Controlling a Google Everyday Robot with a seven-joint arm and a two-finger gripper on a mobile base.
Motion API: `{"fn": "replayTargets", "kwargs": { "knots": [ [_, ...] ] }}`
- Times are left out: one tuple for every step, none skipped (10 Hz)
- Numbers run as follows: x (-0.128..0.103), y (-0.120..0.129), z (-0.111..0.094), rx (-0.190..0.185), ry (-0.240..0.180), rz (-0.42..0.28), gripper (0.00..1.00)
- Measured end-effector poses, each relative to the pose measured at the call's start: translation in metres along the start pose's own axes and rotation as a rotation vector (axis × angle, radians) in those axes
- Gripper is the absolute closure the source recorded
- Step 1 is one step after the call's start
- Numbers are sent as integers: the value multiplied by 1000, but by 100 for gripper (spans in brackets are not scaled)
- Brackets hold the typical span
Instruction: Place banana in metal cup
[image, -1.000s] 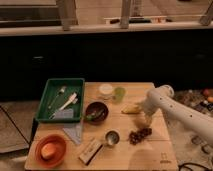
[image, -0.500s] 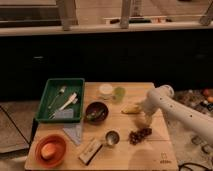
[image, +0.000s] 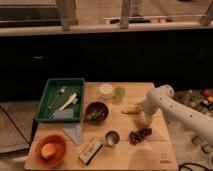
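The pale-yellow banana (image: 131, 110) lies on the wooden table (image: 160, 150) at the right of middle. My gripper (image: 141, 118) hangs at the end of the white arm (image: 172, 106), just right of the banana and close over the table. The small silver metal cup (image: 111, 138) stands at the front middle, left of and nearer than the banana, with nothing visible in it.
A dark grape bunch (image: 140, 134) lies right of the metal cup. A dark brown bowl (image: 96, 111), a pale-green cup (image: 119, 93) and a white lid (image: 105, 90) stand behind. A green tray (image: 45, 107) with utensils and an orange bowl (image: 50, 149) are at the left.
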Motion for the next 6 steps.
{"fn": "replayTargets", "kwargs": {
  "knots": [
    [0,0,-1,2,-1,2,31],
    [1,0,-1,4,-2,4,25],
    [1,0,-1,5,-1,3,21],
    [1,0,-1,6,0,1,20],
    [-1,-2,-3,5,3,-5,20],
    [-5,-6,-5,1,10,-14,20]
  ]
}}
